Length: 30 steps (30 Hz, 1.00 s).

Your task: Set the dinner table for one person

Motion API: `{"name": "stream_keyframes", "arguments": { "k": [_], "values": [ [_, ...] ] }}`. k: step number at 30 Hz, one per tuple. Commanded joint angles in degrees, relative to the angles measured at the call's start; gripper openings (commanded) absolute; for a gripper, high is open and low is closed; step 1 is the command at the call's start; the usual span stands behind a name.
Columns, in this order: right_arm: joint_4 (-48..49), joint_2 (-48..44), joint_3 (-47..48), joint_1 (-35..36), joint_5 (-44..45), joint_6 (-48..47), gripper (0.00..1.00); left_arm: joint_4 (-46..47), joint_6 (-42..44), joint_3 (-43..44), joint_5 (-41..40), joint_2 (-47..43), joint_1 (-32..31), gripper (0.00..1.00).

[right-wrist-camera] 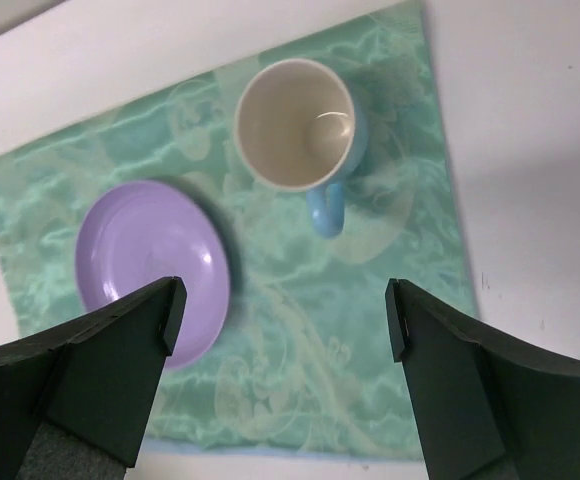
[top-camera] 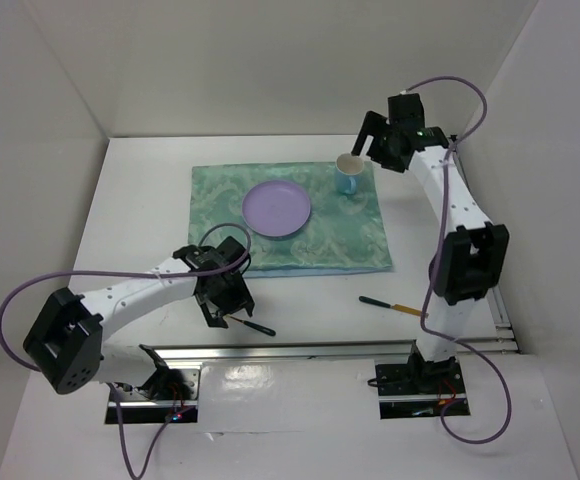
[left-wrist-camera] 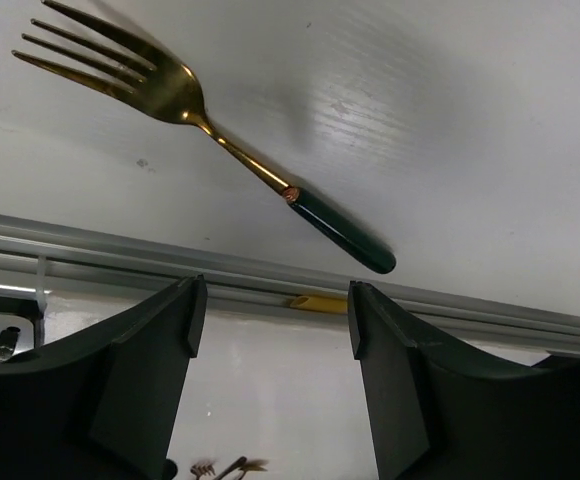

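Observation:
On the white dinner table (top-camera: 135,215) lies a teal patterned cloth (top-camera: 320,245) with a purple plate (top-camera: 276,208) (right-wrist-camera: 155,265) at its middle. A blue mug (top-camera: 349,175) (right-wrist-camera: 295,125), cream inside, stands upright at the cloth's far right corner. My right gripper (top-camera: 367,148) (right-wrist-camera: 282,310) hovers above the cloth beside the mug, open and holding nothing. A gold fork (top-camera: 253,326) (left-wrist-camera: 210,130) with a dark green handle lies on the bare table near the front rail. My left gripper (top-camera: 220,315) (left-wrist-camera: 275,320) hangs open just beside it, empty.
A second utensil (top-camera: 390,304) with a dark handle and gold blade lies on the table right of the cloth, near the right arm. The aluminium rail (top-camera: 300,350) (left-wrist-camera: 270,275) runs along the near edge. White walls enclose the table on three sides.

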Motion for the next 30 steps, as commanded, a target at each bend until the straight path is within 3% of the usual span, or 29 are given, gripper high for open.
{"name": "stream_keyframes", "arguments": {
  "k": [1,8,16,23,27,29,30],
  "values": [
    [5.5,-8.8,-5.7,1.3,-0.4,-0.7,0.94,2.3,-9.4,1.1,-3.6,0.5,-2.5,0.75],
    [3.6,-18.1,-12.5,2.4,-1.3,-3.1,0.94,2.3,-15.8,5.2,-7.5,7.5,-7.7,0.78],
    [3.6,-26.1,-18.8,2.5,-0.2,-4.1,0.95,4.0,-19.7,1.8,-6.4,9.2,-8.9,0.79],
    [3.0,-28.4,-21.1,2.5,-0.7,-4.1,0.95,7.2,-19.7,2.4,-6.9,14.6,-8.9,0.66],
    [3.0,-29.0,-22.4,2.5,-0.2,-4.1,0.95,7.8,-19.0,3.0,-4.6,17.7,-8.9,0.65],
    [3.0,-29.6,-22.4,2.5,0.4,-4.1,0.95,7.8,-19.5,2.5,-4.1,18.3,-8.9,0.54],
    [3.6,-29.6,-22.4,2.5,0.4,-4.1,0.95,7.8,-19.5,1.9,-2.5,18.3,-8.9,0.42]
  ]
}}
